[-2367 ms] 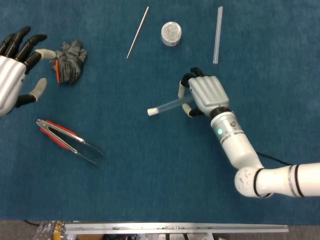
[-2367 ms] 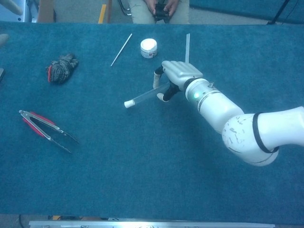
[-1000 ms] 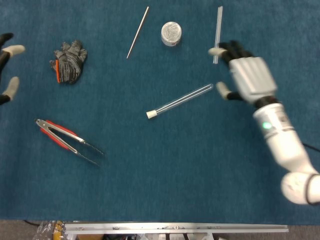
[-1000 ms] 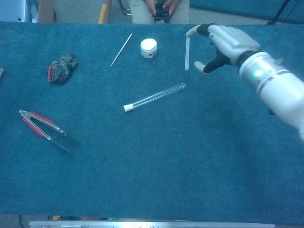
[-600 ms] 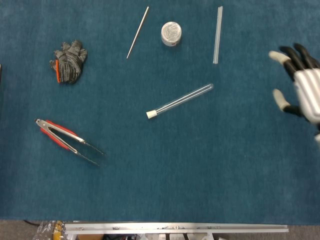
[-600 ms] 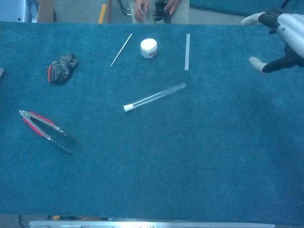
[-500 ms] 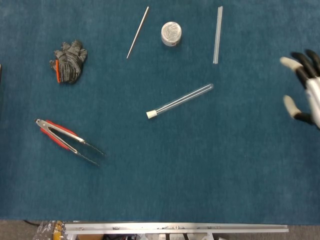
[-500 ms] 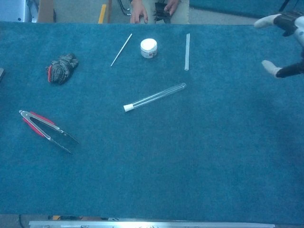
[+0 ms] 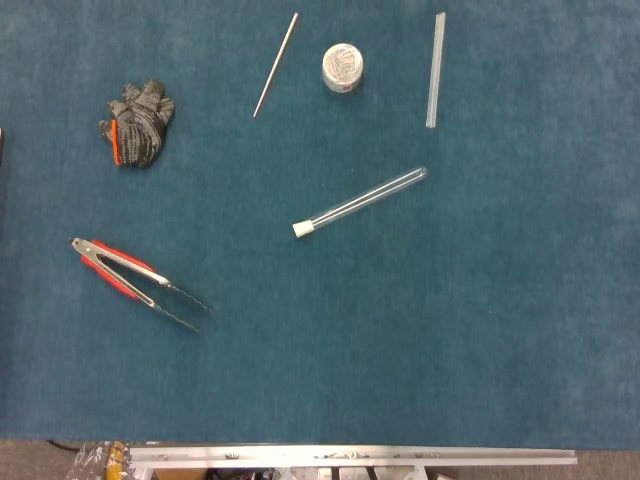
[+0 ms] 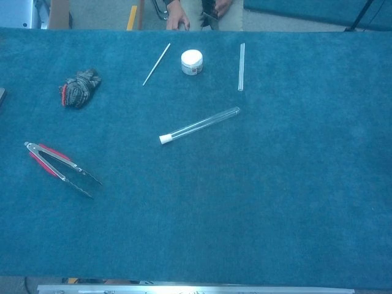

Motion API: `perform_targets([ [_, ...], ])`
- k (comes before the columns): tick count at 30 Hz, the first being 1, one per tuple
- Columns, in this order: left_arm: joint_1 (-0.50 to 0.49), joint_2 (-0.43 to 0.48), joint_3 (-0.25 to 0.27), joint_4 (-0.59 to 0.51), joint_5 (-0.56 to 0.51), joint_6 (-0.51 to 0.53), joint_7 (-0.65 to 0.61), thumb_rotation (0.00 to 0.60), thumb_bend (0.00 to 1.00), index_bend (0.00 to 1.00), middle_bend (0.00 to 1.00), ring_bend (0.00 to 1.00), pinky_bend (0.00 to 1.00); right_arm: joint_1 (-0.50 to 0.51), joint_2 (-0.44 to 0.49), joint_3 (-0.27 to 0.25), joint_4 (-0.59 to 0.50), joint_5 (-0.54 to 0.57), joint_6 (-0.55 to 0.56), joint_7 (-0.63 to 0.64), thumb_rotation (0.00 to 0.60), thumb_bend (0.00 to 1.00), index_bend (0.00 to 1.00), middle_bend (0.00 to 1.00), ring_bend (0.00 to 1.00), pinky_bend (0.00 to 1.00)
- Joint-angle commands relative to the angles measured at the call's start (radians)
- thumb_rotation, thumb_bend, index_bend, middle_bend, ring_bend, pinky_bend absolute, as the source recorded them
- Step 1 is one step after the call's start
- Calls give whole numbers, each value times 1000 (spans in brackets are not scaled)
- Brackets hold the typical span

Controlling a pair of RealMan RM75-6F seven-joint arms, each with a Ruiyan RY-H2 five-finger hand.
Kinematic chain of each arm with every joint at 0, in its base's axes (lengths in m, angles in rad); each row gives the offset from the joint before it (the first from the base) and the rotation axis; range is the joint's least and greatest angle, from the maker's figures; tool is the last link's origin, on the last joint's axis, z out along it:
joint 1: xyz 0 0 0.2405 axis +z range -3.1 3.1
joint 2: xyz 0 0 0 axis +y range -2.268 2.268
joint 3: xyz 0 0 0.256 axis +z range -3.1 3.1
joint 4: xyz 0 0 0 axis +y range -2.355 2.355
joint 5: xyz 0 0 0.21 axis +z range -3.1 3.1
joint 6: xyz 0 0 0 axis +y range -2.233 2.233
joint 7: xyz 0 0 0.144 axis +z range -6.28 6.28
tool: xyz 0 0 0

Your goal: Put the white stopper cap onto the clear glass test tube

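Since the white stopper cap [image 9: 303, 229] already sits on the mouth of the clear glass test tube [image 9: 365, 200], I judge the job done, which would explain why neither of my hands shows in the head view or the chest view. With both out of sight, I cannot tell whether their fingers are spread or curled, and I hold nothing that these pictures show.

The tube lies flat on the blue cloth of the table [image 9: 480, 330], near the middle, slanted so that its capped end points toward my near left and its rounded end toward my far right. Lying on its side on soft pile, it seems unlikely to roll.

The other things sit well apart from it, probably kept clear to leave working room: a thin rod [image 9: 275, 65], a small round white jar [image 9: 342, 67] and a straight clear stick [image 9: 435, 70] along the far side, a crumpled grey glove [image 9: 138, 123] on my far left, and red-handled tongs [image 9: 135, 283] on my near left.

At the far edge in the chest view, a person's hand [image 10: 177, 18] shows.
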Motion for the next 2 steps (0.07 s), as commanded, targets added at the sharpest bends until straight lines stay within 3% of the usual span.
perform_targets([
  [1, 7, 1, 3, -5, 8, 2, -1, 600, 391, 234, 124, 0, 82, -14, 1, 9, 5, -10, -6, 10, 600, 340, 190, 149, 30, 218],
  [2, 9, 1, 2, -5, 9, 3, -3, 600, 391, 235, 125, 0, 82, -16, 1, 12, 6, -10, -11, 10, 600, 339, 190, 149, 30, 218],
])
